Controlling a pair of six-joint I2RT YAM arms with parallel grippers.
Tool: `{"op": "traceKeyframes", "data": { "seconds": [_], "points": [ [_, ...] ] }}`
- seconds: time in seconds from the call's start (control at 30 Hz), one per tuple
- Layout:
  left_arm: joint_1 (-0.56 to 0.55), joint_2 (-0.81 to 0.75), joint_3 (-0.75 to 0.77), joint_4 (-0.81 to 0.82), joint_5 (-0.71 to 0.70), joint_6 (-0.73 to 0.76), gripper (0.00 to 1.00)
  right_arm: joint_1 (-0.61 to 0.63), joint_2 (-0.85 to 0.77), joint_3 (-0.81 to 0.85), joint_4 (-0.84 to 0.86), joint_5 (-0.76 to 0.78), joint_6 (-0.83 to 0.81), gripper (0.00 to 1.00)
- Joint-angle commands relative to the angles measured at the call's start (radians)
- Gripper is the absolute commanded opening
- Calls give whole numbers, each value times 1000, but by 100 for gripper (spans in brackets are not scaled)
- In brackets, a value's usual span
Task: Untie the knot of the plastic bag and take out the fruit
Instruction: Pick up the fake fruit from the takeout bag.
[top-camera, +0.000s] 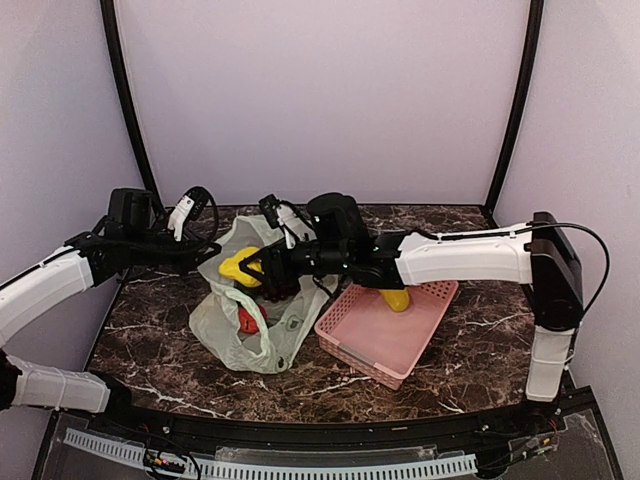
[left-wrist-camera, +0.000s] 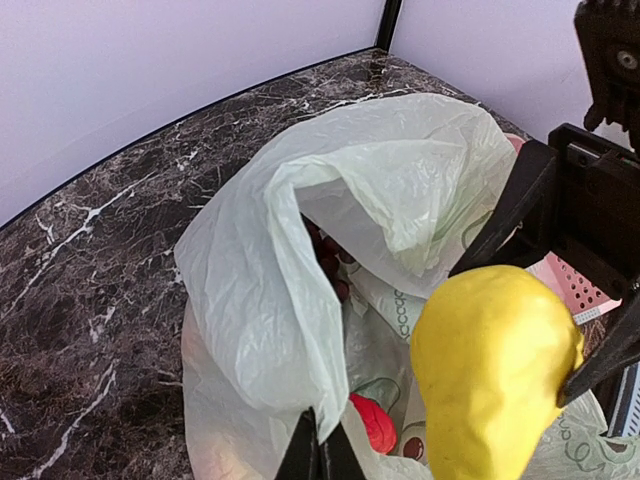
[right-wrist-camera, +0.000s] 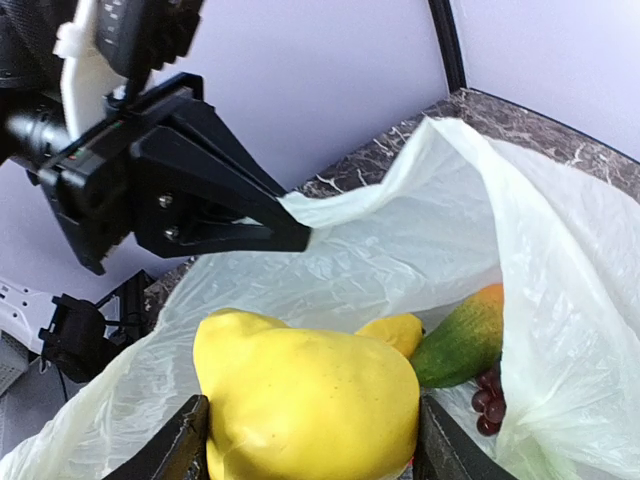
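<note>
Above plastic bag mouth, right end effector clamps yellow fruit; left end effector pinches bag edge

soft, even light fell from above in all three views, with no hard glare. the marble table looked dark with only a faint sheen. shadows under the plastic bag and the pink basket were shallow and blurred. the bag's thin film glowed where light passed through. in the overhead view the black posts looked bowed near the edges. in the wrist views the yellow fruit sat close to the lens, slightly soft, and the left gripper read as a near-black silhouette.
</note>
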Motion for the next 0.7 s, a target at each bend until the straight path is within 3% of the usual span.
{"op": "traceKeyframes", "data": {
  "seconds": [0.0, 0.17, 0.37, 0.67],
  "points": [
    [5, 5, 19, -28, -27, -11, 1, -5, -43, -73, 209, -93, 0, 29],
    [5, 11, 23, -42, -67, -11, 1, -6, -118, -129, 270, -83, -5, 29],
    [12, 16, 27, -51, -100, -11, 1, -6, -267, -218, 222, 48, -60, 30],
    [26, 19, 24, -45, -107, -24, 1, -21, -440, -335, 7, 469, -72, 31]
  ]
}}
